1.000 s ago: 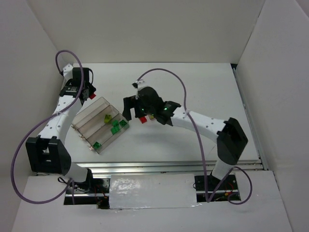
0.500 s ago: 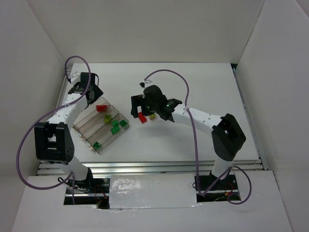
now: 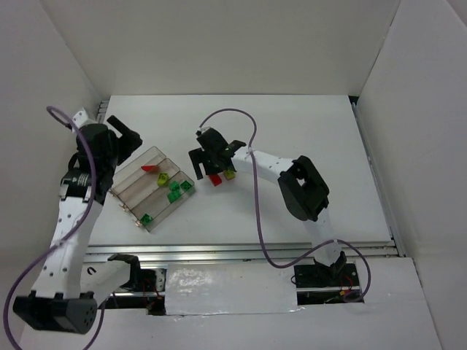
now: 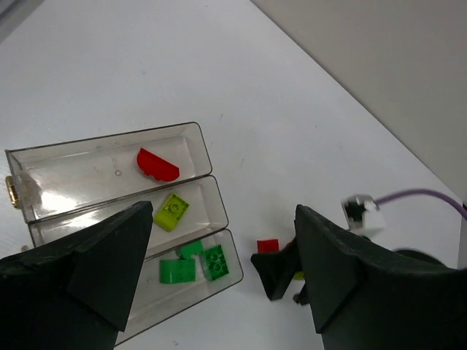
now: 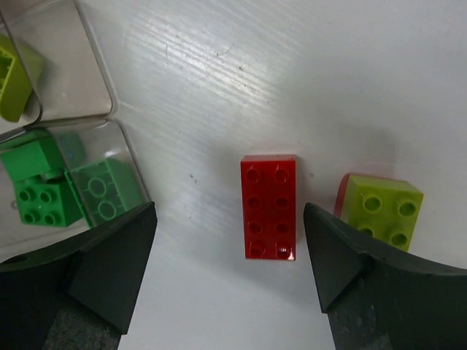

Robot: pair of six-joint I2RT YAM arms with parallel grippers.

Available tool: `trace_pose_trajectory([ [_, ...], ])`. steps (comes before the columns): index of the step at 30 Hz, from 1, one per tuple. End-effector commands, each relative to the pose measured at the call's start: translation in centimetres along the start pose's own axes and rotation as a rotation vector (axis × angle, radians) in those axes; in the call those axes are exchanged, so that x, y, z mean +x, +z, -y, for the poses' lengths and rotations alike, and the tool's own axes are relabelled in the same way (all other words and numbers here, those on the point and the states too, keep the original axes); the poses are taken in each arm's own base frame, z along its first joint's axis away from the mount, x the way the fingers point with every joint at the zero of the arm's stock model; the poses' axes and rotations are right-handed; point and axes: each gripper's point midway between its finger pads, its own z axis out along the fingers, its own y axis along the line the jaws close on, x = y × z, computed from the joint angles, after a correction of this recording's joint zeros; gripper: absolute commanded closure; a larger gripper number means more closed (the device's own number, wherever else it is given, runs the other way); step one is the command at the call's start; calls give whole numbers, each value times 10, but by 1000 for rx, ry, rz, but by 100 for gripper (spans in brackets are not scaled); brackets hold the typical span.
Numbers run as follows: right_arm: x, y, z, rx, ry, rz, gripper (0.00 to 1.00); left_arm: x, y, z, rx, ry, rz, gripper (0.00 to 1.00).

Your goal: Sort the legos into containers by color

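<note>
The containers (image 3: 131, 188) are three clear troughs in one tray. The far trough holds a red curved lego (image 4: 157, 164), the middle one a yellow-green lego (image 4: 171, 211), and the near one green legos (image 4: 177, 271) with another green one (image 3: 147, 218) at its other end. A red two-by-four lego (image 5: 269, 207) lies on the table. Beside it is a yellow-green lego (image 5: 382, 208) with a red edge showing under it. My right gripper (image 5: 230, 219) is open low over the red lego, fingers on either side with gaps. My left gripper (image 4: 222, 219) hangs open and empty above the tray.
White walls enclose the table on the left, back and right. The tray (image 4: 73, 171) lies at an angle on the left half. A purple cable (image 3: 241, 117) loops over the right arm.
My left gripper let the red curved lego go into the far trough, opened, and pulled up and back to the left. The right gripper settled over the red brick and its jaws narrowed slightly.
</note>
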Motion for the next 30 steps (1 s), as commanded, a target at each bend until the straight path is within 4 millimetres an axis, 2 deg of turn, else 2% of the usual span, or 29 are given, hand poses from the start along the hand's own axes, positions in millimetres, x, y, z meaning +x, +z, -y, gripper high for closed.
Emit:
trace_pose_trajectory([
  [1, -4, 8, 11, 54, -33, -17, 12, 17, -23, -9, 35, 100, -60, 9],
  [2, -2, 11, 12, 58, -34, -24, 13, 19, -29, -17, 20, 141, -69, 9],
  [3, 5, 17, 13, 64, -40, -42, 14, 13, -40, -20, 26, 152, -42, 9],
  [6, 16, 29, 19, 86, -38, -67, 16, 14, -54, -31, 27, 211, -28, 8],
  [7, 20, 33, 21, 94, -36, -77, 26, 13, -62, -36, 27, 228, -11, 8],
  [9, 22, 34, 22, 96, -34, -83, 31, 11, -72, -39, 45, 242, 15, 8],
  [10, 23, 34, 21, 93, -32, -87, 37, 15, -71, -44, 37, 260, 12, 7],
  [11, 25, 33, 18, 86, -36, -94, 47, 16, -72, -46, 35, 265, 17, 7],
  [13, 22, 30, 16, 85, -35, -87, 55, 20, -72, -54, 21, 279, 24, 7],
  [14, 19, 26, 15, 79, -36, -85, 69, 21, -72, -57, 14, 279, 28, 7],
  [15, 18, 23, 15, 87, -35, -78, 96, 27, -68, -63, -1, 285, 19, 7],
  [16, 13, 20, 15, 99, -27, -54, 100, 30, -66, -65, -6, 286, 16, 6],
  [19, -11, -5, 13, 111, -15, 13, 100, 34, -64, -64, 4, 289, 3, 7],
  [22, -52, -49, -5, 57, -4, 131, 100, 33, -63, -63, 8, 289, 4, 8],
  [24, -66, -64, -34, -68, -15, 168, 100, 34, -63, -63, 10, 287, 2, 8],
  [26, -70, -70, -64, -206, -40, 163, 100, 33, -64, -63, 8, 284, 9, 8],
  [27, -82, -76, -83, -282, -44, 195, 100, 32, -64, -63, 6, 280, 12, 7],
  [28, -79, -72, -99, -362, -51, 177, 100, 32, -65, -63, 8, 279, 14, 8],
  [30, -97, -77, -126, -461, -40, 241, 100, 32, -65, -64, 9, 277, 17, 8],
])
